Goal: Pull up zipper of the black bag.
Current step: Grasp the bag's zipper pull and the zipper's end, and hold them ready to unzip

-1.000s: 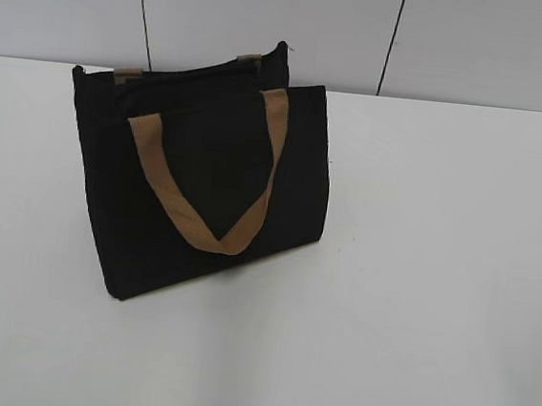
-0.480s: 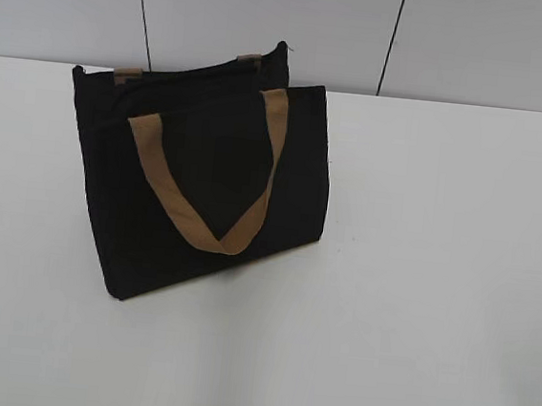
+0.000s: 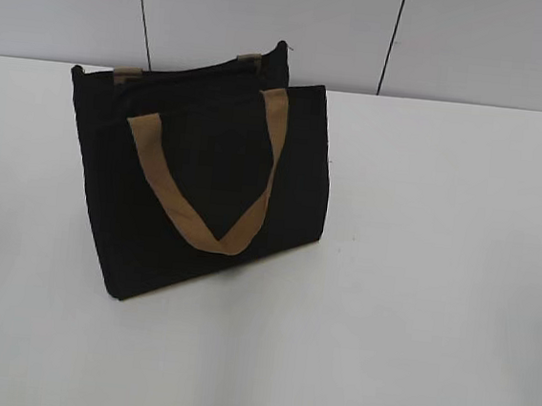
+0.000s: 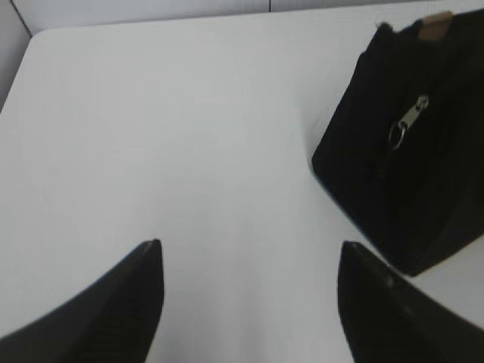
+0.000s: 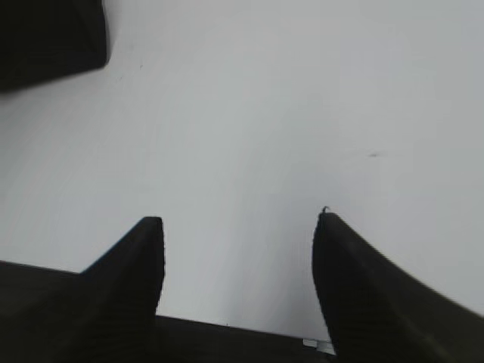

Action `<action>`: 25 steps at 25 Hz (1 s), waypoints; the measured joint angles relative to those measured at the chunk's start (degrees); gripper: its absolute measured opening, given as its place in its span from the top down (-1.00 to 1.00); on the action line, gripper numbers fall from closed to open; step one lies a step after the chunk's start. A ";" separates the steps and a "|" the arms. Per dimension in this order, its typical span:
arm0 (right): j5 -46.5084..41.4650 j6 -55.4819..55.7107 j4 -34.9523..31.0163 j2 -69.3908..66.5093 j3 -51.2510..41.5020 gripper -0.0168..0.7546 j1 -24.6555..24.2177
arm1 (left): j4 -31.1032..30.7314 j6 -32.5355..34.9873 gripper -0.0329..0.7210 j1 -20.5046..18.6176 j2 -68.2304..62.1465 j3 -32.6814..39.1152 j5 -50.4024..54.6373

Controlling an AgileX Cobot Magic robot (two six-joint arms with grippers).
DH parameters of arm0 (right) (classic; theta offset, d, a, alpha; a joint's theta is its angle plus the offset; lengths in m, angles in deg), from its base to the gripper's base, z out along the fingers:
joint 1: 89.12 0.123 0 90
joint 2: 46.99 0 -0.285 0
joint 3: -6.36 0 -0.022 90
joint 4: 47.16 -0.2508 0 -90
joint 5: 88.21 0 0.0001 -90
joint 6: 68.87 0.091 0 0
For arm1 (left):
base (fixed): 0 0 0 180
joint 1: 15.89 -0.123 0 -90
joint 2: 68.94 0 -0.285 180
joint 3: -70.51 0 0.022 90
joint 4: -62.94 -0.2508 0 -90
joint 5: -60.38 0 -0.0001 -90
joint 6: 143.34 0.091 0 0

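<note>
The black bag [image 3: 206, 178] stands upright on the white table, left of centre in the exterior view, with a tan handle [image 3: 205, 192] hanging down its front. Its end panel shows in the left wrist view [image 4: 408, 166] at the right, with the silver-grey zipper pull [image 4: 408, 121] hanging high on that end. My left gripper [image 4: 249, 257] is open and empty over bare table, to the left of the bag. My right gripper [image 5: 238, 227] is open and empty; a corner of the bag [image 5: 49, 38] sits at the top left of its view. Neither gripper shows in the exterior view.
The white table [image 3: 437, 277] spreads to the right of and in front of the bag. A grey panelled wall [image 3: 460, 39] runs behind it. The table's far left corner [image 4: 34, 38] shows in the left wrist view.
</note>
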 joint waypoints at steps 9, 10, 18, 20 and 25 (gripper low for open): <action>0.81 -0.02 -0.22 -9.44 5.35 -0.26 0.01 | 22.13 26.72 -0.52 0.00 -24.02 0.00 -12.82; 1.15 -0.16 -0.22 -10.23 5.74 -0.26 0.01 | 24.80 31.43 -0.52 0.00 -25.94 0.00 -14.03; 1.98 -0.65 -1.48 -12.67 6.32 -0.26 1.66 | 51.69 67.11 -0.52 0.04 -39.53 0.00 -19.53; 1.98 -0.74 -1.50 -13.32 6.32 -0.26 2.47 | 59.77 75.79 -0.52 0.04 -42.74 0.00 -19.53; 2.03 -2.50 -2.45 -15.23 6.32 -0.26 3.38 | 75.70 94.06 -0.52 0.04 -50.97 0.00 -20.47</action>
